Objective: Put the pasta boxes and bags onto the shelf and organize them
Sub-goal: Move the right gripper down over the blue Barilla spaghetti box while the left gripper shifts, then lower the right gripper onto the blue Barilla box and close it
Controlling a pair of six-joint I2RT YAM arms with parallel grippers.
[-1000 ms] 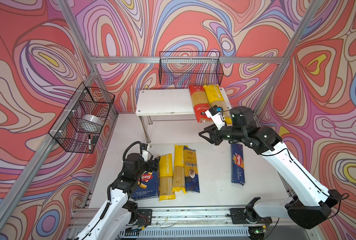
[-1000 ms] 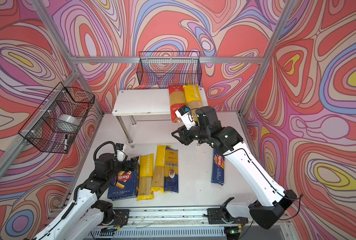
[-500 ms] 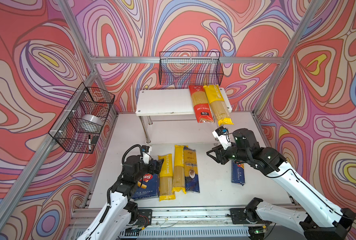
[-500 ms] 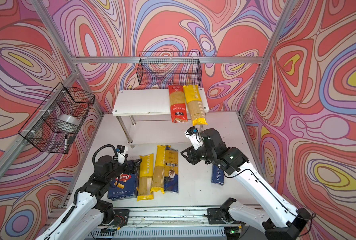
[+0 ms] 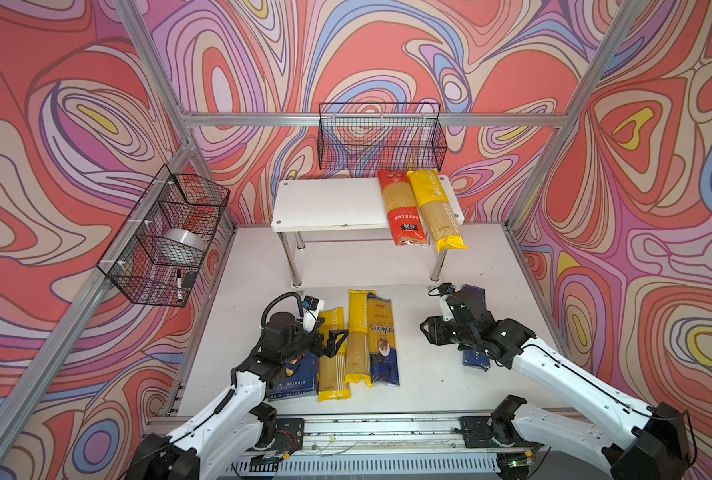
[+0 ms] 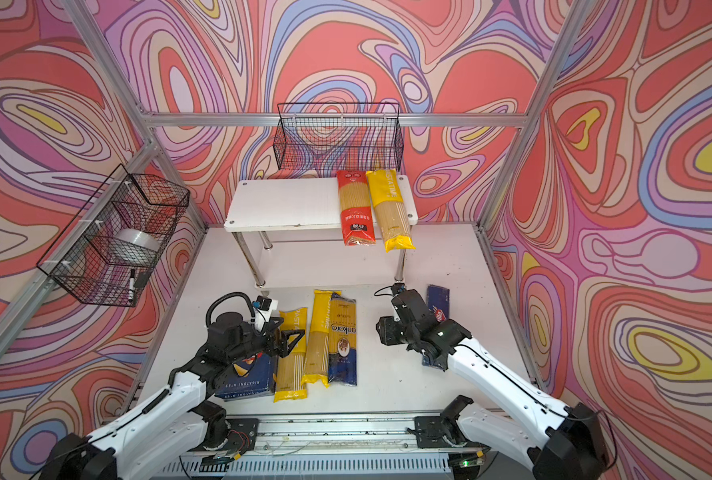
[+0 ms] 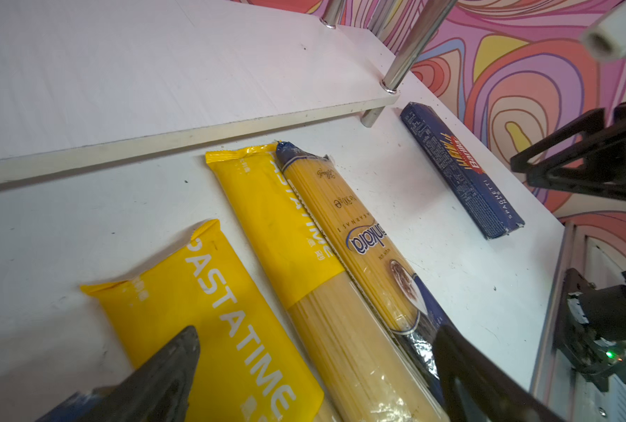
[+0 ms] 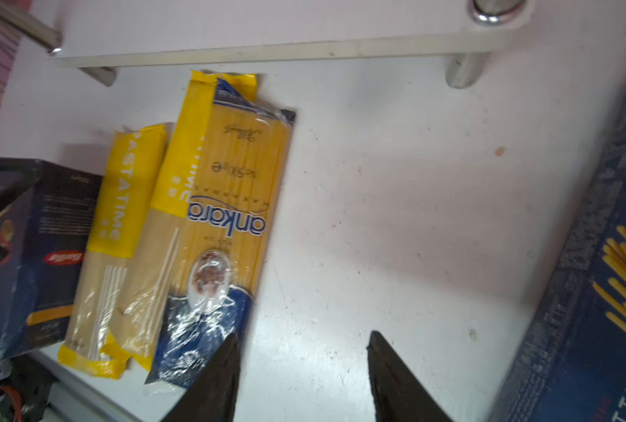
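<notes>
In a top view, the shelf (image 5: 325,203) holds two bags (image 5: 402,208) at its right end.
Left wrist: left gripper (image 7: 315,329) jaws apart over a PASTATIME bag (image 7: 209,303).
Right wrist: right gripper (image 8: 304,334) jaws apart, empty, above the counter (image 8: 377,182) between ankara bag (image 8: 227,204) and Barilla spaghetti box (image 8: 596,292); I should straddle one crosswise before closing.

Walls printed with swirling bands of red, pink, purple, blue and yellow (image 5: 387,50) close in three sides in both top views. Silver aluminium frame bars (image 5: 262,119) run along their edges. A rear black wire mesh basket (image 5: 381,137) hangs on the back wall. A left black wire mesh basket (image 5: 146,291) holds a silvery tape roll (image 5: 184,245) and a black marker (image 5: 178,284). The white matte tabletop (image 5: 487,257) is evenly lit and lightly scuffed.
</notes>
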